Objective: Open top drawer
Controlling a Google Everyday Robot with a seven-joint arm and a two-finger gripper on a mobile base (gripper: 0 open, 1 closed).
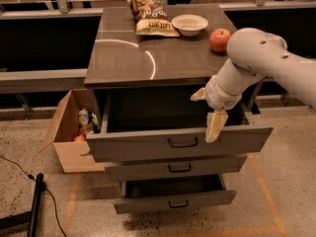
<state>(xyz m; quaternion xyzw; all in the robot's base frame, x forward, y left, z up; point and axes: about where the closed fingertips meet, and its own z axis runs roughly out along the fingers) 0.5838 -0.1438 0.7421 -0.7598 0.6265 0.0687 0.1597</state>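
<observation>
the wide grey flat-fronted top drawer (143, 144) stood pulled well out; the cream two-finger hand (204, 116) hung released over its front edge, one finger (216, 126) dangling right of the small dark bail handle (182, 142).

Dim light; tool (207, 111) over top drawer (148, 145)

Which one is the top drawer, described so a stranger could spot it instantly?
Find the grey cabinet with an apple and bowl on its top. The top drawer is the uppermost of its three, with the pincer hanging over its front edge. Unlike the middle drawer and bottom drawer, it has the tallest front and is pulled out farthest.
</observation>
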